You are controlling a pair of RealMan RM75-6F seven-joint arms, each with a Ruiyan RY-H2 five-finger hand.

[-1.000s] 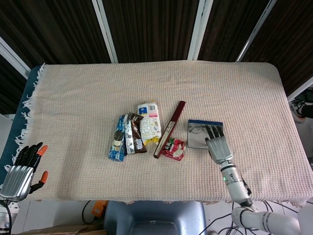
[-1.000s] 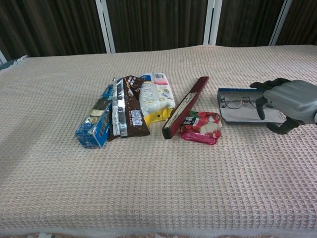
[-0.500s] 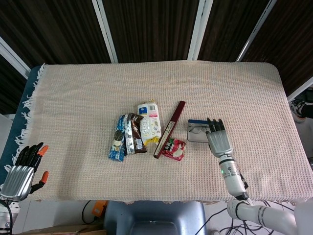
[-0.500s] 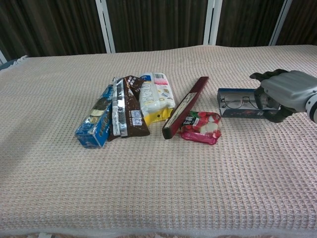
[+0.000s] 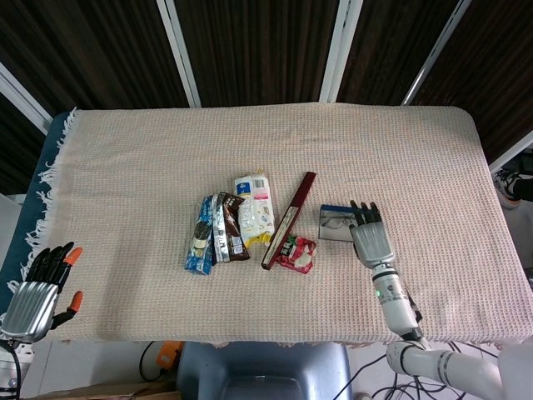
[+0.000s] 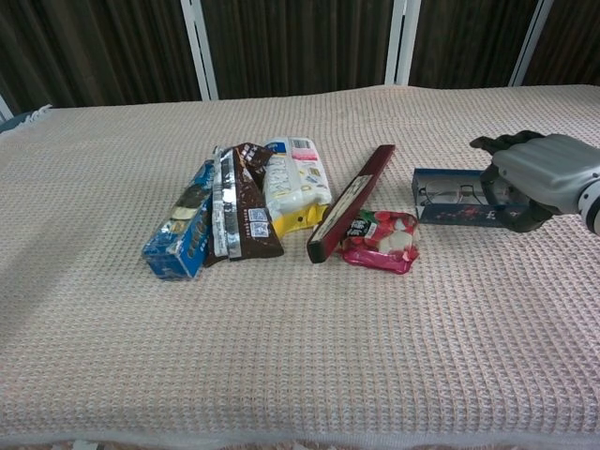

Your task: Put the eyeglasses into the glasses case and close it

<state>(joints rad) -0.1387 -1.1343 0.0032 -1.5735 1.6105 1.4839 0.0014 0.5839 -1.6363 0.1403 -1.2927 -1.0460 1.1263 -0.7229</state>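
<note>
A blue glasses case (image 6: 452,211) lies right of centre on the cloth, its lid tilted up and half closed over the tray. The eyeglasses (image 6: 442,195) lie inside, partly seen through the gap; in the head view the eyeglasses (image 5: 336,222) show at the case's (image 5: 333,235) left end. My right hand (image 6: 541,179) grips the lid at the right end, fingers curled over its top and thumb below. From above, the right hand (image 5: 371,240) covers the case's right half. My left hand (image 5: 37,287) hangs off the table's near left corner, fingers apart, holding nothing.
Left of the case lie a red snack packet (image 6: 380,240), a long dark red box (image 6: 352,201), a white and yellow pack (image 6: 295,187), a brown wrapper (image 6: 240,212) and a blue packet (image 6: 180,231). The woven cloth (image 6: 281,356) covers the whole table.
The lid has swung up from lying flat open toward the tray, pushed by my right hand, which moved slightly away from me. The glasses are now partly covered. The left hand has not moved.
</note>
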